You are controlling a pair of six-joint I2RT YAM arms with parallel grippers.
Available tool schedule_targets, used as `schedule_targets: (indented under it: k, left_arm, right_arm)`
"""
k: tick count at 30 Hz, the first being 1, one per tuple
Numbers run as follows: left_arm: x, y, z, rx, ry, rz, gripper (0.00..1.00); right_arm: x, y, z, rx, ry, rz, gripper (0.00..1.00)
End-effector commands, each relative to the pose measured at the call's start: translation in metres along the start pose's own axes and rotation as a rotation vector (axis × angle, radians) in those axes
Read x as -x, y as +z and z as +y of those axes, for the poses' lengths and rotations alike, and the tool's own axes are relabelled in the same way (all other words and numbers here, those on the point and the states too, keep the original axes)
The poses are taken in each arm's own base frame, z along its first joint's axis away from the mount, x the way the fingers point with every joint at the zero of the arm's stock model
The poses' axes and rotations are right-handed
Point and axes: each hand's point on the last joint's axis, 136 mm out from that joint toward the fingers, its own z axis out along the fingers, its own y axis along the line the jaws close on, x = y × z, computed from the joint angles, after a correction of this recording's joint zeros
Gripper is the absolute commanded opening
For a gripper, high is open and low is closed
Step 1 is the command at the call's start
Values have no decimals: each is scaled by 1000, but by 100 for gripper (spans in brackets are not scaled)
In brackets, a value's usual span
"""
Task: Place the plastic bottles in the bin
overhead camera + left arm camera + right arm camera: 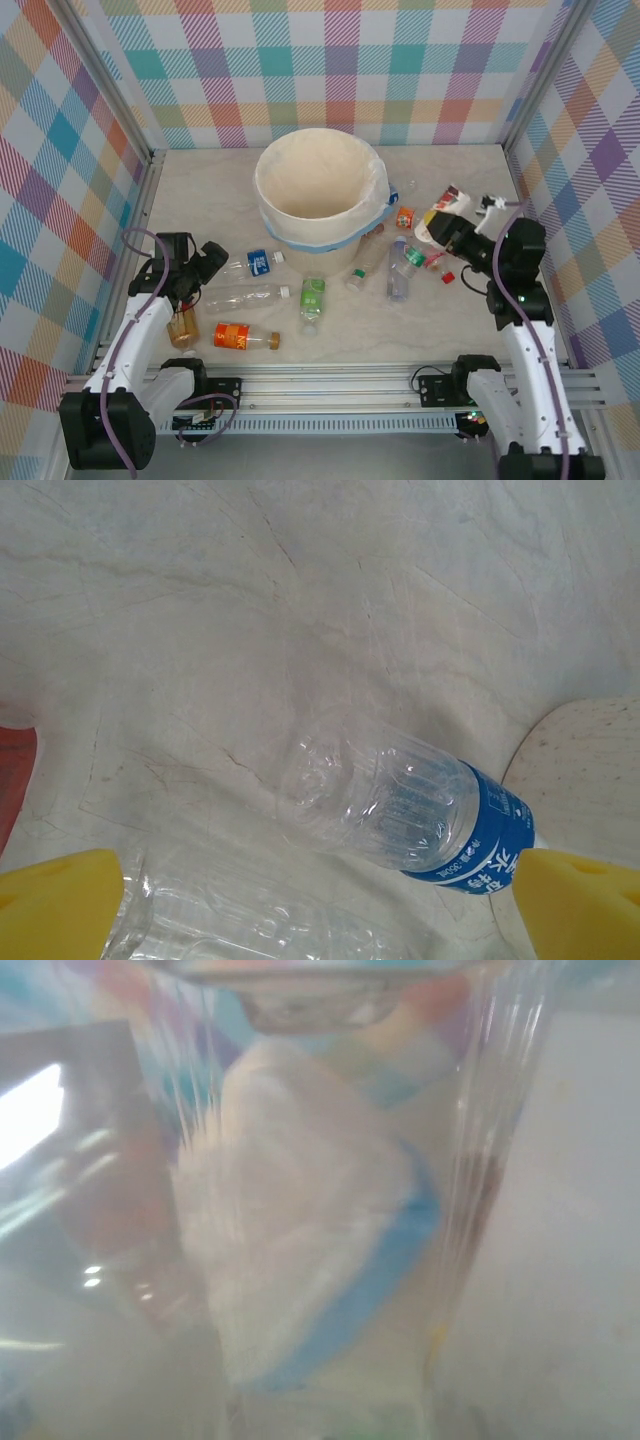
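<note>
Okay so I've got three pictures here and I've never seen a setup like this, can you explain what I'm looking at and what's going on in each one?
These are two white robot arms bolted to a table's near edge, sorting rubbish. The wide picture comes from a camera above and behind them. It shows a big cream bin and plastic bottles lying around it on the table. The other two pictures come from small cameras on the arms' wrists. In the left wrist picture, the left hand is open, its yellow fingertips low over a clear blue-labelled bottle. From above, the right hand is closed on a red-labelled bottle, lifted beside the bin. The right wrist picture is a blurred close-up of clear plastic against the lens.
</note>
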Motion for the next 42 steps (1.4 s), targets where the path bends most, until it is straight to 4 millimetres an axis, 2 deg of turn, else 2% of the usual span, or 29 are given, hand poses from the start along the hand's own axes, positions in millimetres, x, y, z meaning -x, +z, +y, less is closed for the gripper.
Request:
schedule_targets:
  k: [1,5,9,13,16,20,23,25,30,35,39,42]
  left_arm:
    - [2,-8,-2,-16,-26,11,100]
    - [1,-10,-1,-15,-24,17,100]
    - [-1,-12,1,0,-22,36,100]
    - [-4,-14,5,24,-27,66,100]
    - [-9,-14,4,11,-24,95,100]
    - [-13,-19,5,12,-15,113,100]
    - [-13,-25,9,36,-6,115,100]
    - [-13,-30,10,45,-5,120,100]
    - [-18,-35,13,72,-39,162,100]
    - [-32,-41,32,200,-155,239,100]
    - [-49,-47,40,259,-239,320,100]
    - [-58,-53,45,291,-283,350,100]
  right_arm:
    - [24,26,59,157,-189,-3,51]
    - [33,70,106,242,-249,67,52]
    - [48,107,141,302,-268,114,51]
    - [66,141,161,313,-319,86,52]
    - [73,173,156,237,-392,49,52]
    - [79,215,132,92,-481,14,53]
    - [70,242,112,-2,-544,67,52]
    - [56,255,109,-4,-585,119,53]
    - [6,275,106,102,-697,293,55]
    - [-40,284,91,141,-851,428,56]
    - [-61,290,76,111,-883,506,60]
    - [-62,291,73,96,-875,508,66]
